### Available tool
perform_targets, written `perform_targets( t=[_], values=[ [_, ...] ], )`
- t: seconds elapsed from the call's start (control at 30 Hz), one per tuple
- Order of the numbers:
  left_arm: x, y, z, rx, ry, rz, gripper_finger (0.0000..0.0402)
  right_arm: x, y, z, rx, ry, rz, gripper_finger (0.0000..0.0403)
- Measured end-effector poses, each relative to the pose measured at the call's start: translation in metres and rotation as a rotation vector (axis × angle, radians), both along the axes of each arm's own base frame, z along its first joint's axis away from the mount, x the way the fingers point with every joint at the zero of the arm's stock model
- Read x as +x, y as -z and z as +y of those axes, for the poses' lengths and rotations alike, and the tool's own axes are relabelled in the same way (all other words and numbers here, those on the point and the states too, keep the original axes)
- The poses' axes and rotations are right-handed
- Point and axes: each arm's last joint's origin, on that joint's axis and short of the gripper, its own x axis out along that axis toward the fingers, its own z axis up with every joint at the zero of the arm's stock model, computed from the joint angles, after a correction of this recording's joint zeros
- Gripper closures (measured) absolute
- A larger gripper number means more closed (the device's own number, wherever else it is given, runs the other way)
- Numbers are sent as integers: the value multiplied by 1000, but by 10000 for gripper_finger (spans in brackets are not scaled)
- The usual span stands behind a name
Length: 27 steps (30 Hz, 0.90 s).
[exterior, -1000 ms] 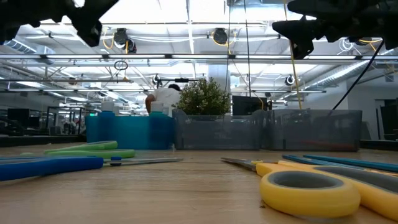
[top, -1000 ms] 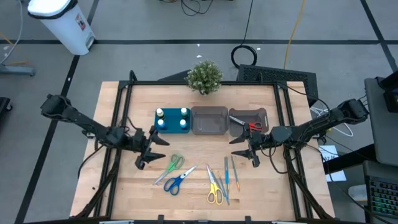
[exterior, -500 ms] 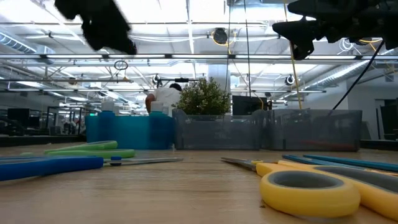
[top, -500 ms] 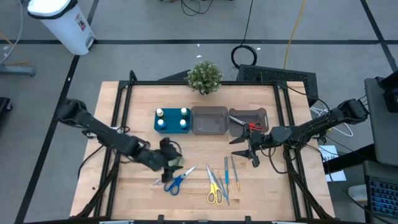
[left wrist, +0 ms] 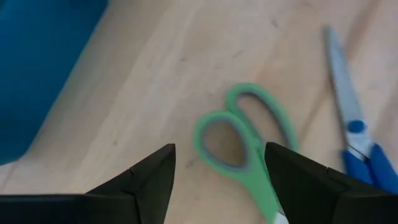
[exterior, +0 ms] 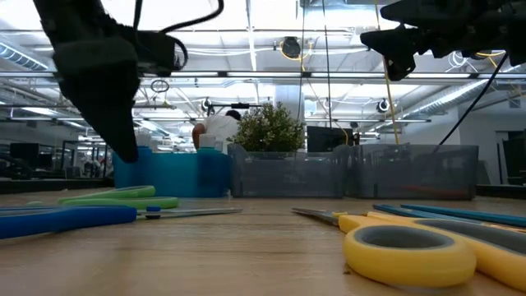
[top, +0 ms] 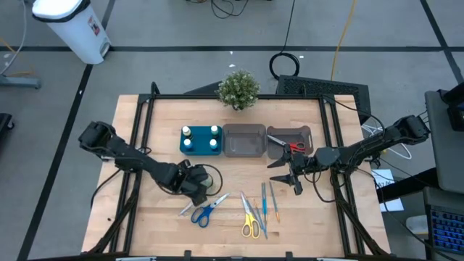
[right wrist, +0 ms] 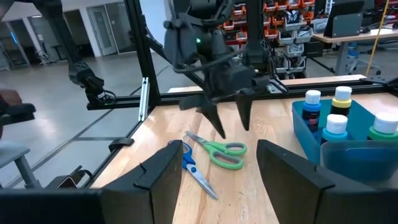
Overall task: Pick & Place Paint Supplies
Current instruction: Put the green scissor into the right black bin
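Along the back of the counter (top: 152,138) stand a tray (top: 201,140) holding four bottles (top: 187,132), then two bins (top: 244,140) to its right. A potted plant (top: 238,89) sits behind them. Three scissors (top: 209,209) and brush sticks (top: 273,200) lie in front.

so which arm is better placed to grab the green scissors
Left. Its open claw hangs right over the green scissors, handles between the fingers. The right claw waits off by the grey bins.
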Motion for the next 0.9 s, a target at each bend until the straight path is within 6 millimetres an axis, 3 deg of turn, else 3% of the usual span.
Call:
perform_targets(
  t=[0.3,0.6,0.9],
  values=[
    [4,2,15,3,-80,19,149,0,0,0,-2,0,4,206],
    [10,36,12,-16,-49,163,149,0,1,0,-4,1,6,206],
    [16,38,22,-62,-63,172,151,0,1,0,-4,1,7,206]
  ],
)
